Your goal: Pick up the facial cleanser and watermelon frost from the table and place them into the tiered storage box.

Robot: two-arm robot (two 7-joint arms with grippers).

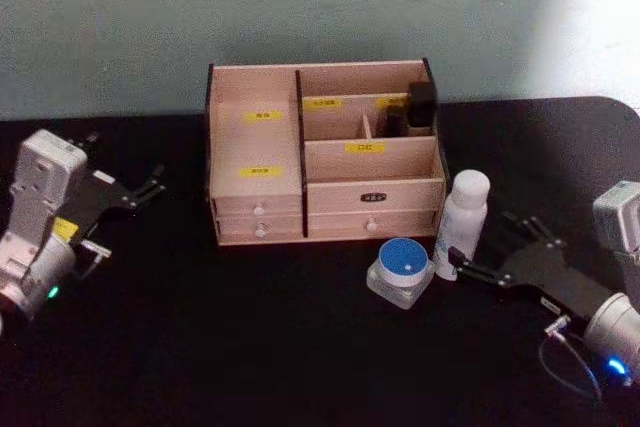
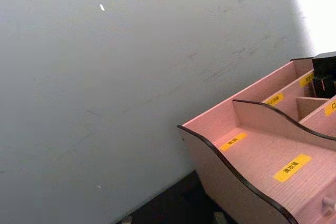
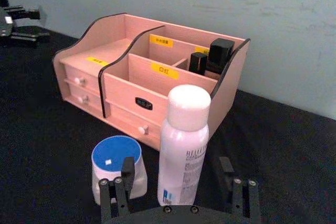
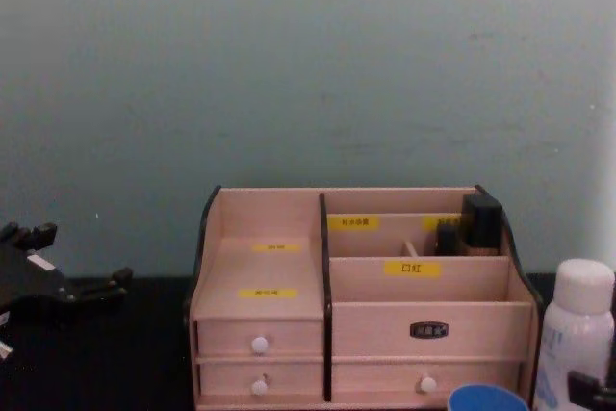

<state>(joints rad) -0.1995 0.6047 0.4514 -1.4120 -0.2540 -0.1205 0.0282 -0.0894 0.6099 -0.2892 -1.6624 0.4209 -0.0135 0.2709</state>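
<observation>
The facial cleanser [image 1: 462, 222], a tall white bottle, stands upright on the black table just right of the tiered storage box [image 1: 260, 152]. The watermelon frost [image 1: 401, 270], a squat jar with a blue lid, sits in front of the box beside the bottle. My right gripper [image 1: 490, 244] is open, close to the right of the bottle. In the right wrist view the bottle [image 3: 184, 145] stands just beyond the gap between the gripper's [image 3: 176, 163] spread fingers, with the jar [image 3: 118, 169] beside it. My left gripper [image 1: 125, 167] hangs open at the table's left, away from the box.
Dark cosmetic items [image 1: 420, 107] fill the box's back right compartment. The box's two left tiers [image 2: 262, 150] and the front right compartment [image 3: 142, 74] hold nothing. A grey wall stands right behind the box. Bare black table [image 1: 250, 337] lies in front.
</observation>
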